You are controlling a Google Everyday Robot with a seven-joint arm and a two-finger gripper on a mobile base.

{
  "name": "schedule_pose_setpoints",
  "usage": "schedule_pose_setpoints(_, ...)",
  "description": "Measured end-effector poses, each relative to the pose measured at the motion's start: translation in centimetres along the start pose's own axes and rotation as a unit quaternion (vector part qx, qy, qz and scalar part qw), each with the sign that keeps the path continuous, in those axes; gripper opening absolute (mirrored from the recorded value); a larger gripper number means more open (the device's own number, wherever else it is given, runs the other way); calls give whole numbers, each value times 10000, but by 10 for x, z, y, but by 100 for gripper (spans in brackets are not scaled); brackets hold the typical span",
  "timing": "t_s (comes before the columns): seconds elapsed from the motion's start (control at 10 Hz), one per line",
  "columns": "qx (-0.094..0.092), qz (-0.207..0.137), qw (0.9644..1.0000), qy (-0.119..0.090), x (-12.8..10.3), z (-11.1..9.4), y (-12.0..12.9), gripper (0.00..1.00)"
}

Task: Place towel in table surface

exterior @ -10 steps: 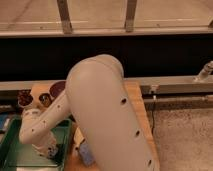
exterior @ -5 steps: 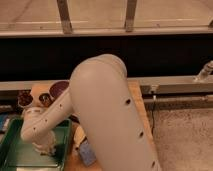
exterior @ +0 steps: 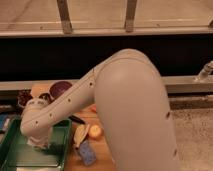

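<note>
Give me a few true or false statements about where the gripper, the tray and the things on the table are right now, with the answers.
1. The gripper is low over the green tray. True.
2. The blue sponge lies inside the tray. False: it lies on the wooden table, to the right of the tray.
3. The arm reaches toward the right edge of the picture. False: it bends down toward the lower left.
4. A dark bowl stands behind the tray. True.
</note>
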Motion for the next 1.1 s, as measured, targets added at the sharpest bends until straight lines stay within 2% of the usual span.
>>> schedule_pose_setpoints(0.2,-72,-132,9992,-371,-11,-25,-3,0)
schedule_pose_setpoints(0.3,-97,-162,9978,-633,-17,-47,-9,0)
schedule_pose_setpoints(0.4,-85,-153,9973,-719,-18,-56,-14,0)
schedule_pose_setpoints(0.5,-18,-94,9963,-857,-17,-74,-29,0)
schedule_pose_setpoints(0.8,155,356,9929,-1120,12,-108,-73,0)
schedule_pose_setpoints(1.1,428,1030,9845,-1352,59,-149,-122,0)
